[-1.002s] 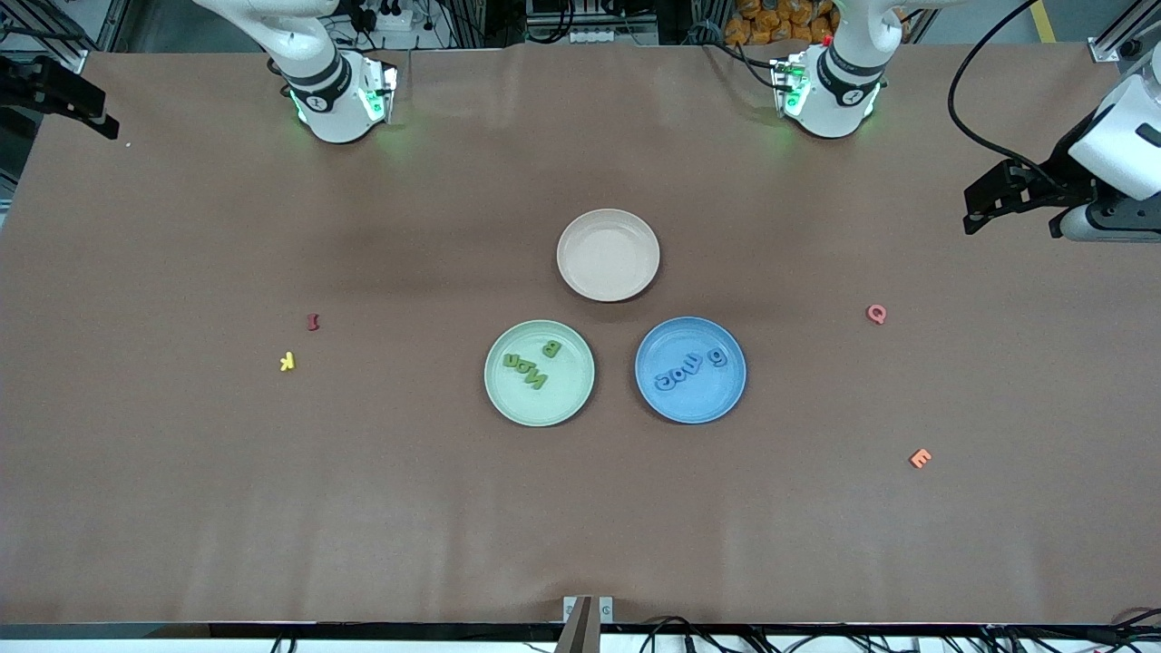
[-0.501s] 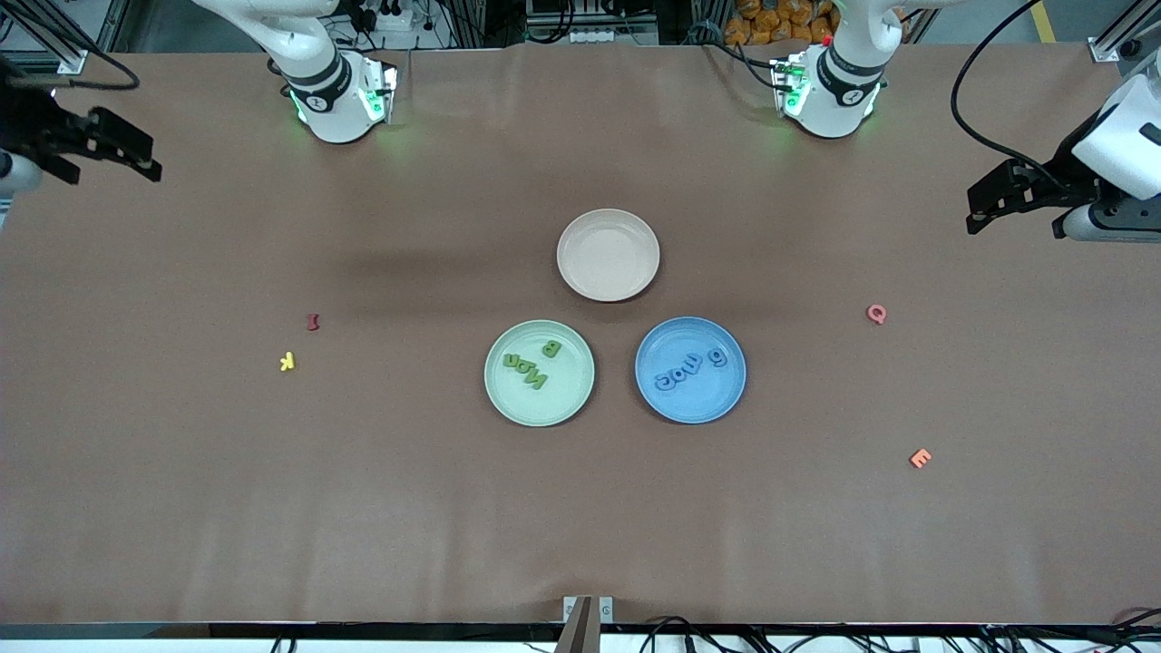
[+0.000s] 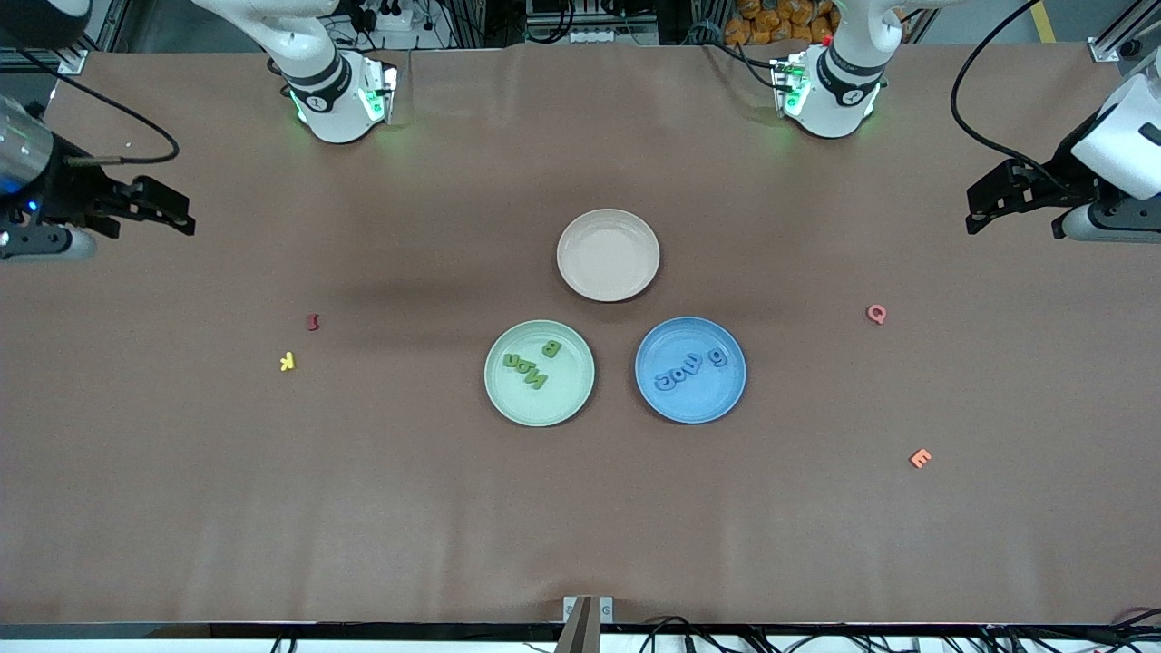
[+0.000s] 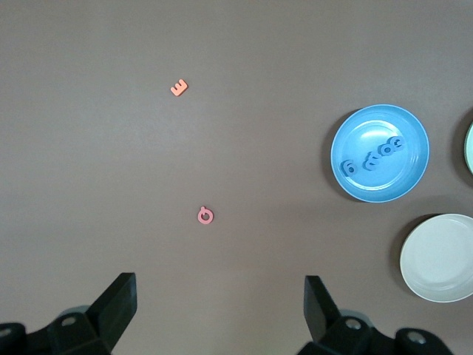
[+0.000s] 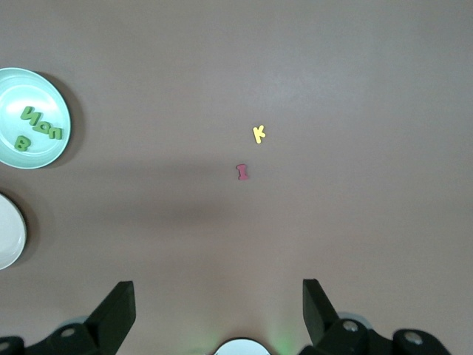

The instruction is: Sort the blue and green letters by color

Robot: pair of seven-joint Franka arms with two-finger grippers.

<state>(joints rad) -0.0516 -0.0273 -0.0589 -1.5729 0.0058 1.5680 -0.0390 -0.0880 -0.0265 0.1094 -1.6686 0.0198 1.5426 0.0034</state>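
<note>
Both grippers hang with jaws spread wide and nothing between them, the left arm waiting at its own end of the table and the right arm still moving in over the table. Reading the front view from its left edge, the right gripper (image 3: 172, 213) is over bare table at the right arm's end, with a dark red I piece (image 3: 313, 321) and a yellow K piece (image 3: 287, 361) lying on the cloth nearer the front camera. Next comes the green plate (image 3: 508, 404), where the four green letters (image 3: 531, 365) lie flat in a loose cluster. A beige plate (image 3: 608, 286) with nothing in it sits farther from the camera, between the two coloured plates. Beside the green one, the blue plate (image 3: 698, 408) carries the four blue letters (image 3: 691, 369) in a slanting row, some touching. Toward the left arm's end a pink Q piece (image 3: 876, 314) and an orange E piece (image 3: 920, 458) lie on the table, and the left gripper (image 3: 984, 199) hangs over the cloth there. Judged from how things lie, the sorting looks complete. Should a letter need lifting, it would likely be light, stiff and small, prone to skidding or tipping; a narrow pinch across a straight stroke, taken from directly above, seems safest, and neighbours that touch may get nudged.
</note>
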